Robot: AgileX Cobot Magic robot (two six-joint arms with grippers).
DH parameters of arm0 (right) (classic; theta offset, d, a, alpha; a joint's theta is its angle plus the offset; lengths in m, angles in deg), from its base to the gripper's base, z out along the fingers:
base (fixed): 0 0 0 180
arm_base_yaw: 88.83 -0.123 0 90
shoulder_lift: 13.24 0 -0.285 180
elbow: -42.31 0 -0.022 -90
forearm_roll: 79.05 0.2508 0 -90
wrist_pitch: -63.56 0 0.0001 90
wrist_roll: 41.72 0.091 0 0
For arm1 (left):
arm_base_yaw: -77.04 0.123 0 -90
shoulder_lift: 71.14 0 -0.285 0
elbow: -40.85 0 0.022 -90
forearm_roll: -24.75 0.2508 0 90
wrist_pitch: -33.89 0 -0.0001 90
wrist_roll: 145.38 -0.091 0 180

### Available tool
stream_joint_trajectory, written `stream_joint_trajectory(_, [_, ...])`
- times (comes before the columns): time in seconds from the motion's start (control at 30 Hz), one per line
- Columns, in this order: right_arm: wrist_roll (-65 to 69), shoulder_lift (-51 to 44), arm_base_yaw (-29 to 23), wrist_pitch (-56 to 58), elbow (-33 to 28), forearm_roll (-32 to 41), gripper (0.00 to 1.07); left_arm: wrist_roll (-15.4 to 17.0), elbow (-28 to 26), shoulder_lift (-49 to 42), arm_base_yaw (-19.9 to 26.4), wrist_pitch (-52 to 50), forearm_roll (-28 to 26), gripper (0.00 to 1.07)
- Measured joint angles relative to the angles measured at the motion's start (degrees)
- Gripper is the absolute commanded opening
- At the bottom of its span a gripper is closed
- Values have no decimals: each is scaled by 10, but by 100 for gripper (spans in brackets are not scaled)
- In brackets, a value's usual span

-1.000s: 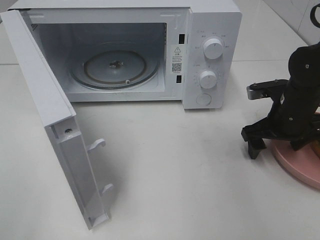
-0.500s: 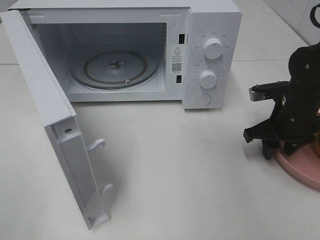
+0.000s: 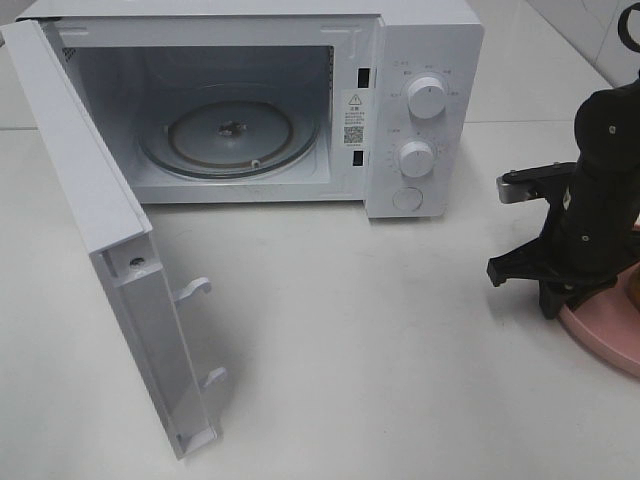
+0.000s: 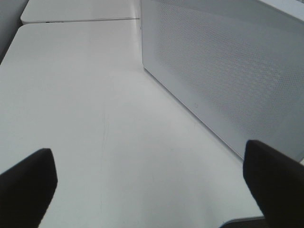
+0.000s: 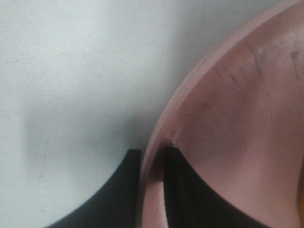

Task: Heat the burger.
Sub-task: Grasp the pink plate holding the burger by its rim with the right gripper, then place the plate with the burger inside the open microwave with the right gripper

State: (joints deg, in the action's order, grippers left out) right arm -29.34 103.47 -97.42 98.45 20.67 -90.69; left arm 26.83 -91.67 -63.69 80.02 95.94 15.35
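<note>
The pink plate (image 3: 600, 325) lies at the table's right edge, partly under my right arm. My right gripper (image 3: 555, 298) is down at the plate's near-left rim. In the right wrist view my right gripper (image 5: 152, 178) has one black finger (image 5: 124, 190) outside the plate's rim (image 5: 190, 90) and the other inside it, shut on the rim. Of the burger only a brownish sliver (image 3: 633, 287) shows at the frame's edge; the arm and the frame hide the rest. My left gripper (image 4: 152, 185) stands wide open with nothing between its fingers, beside the microwave's open door.
The white microwave (image 3: 425, 50) stands at the back, its cavity open with the glass turntable (image 3: 230, 135) bare. Its door (image 3: 95, 210) swings out to the left over the table. Two knobs (image 3: 427, 98) sit on its right panel.
My right gripper has stayed at the plate's edge and its fingers have closed from wide open onto the rim. The left gripper has not changed.
</note>
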Motion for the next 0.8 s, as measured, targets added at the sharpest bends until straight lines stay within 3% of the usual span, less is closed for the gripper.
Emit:
stream_joint_trajectory(0.33, [6, -7, 0, 14, 0, -10, 0, 0, 0, 0, 0, 0, 0, 100])
stream_joint_trajectory(0.8, [111, -29, -58, 93, -1, -133, 0, 0, 0, 0, 0, 0, 0, 100])
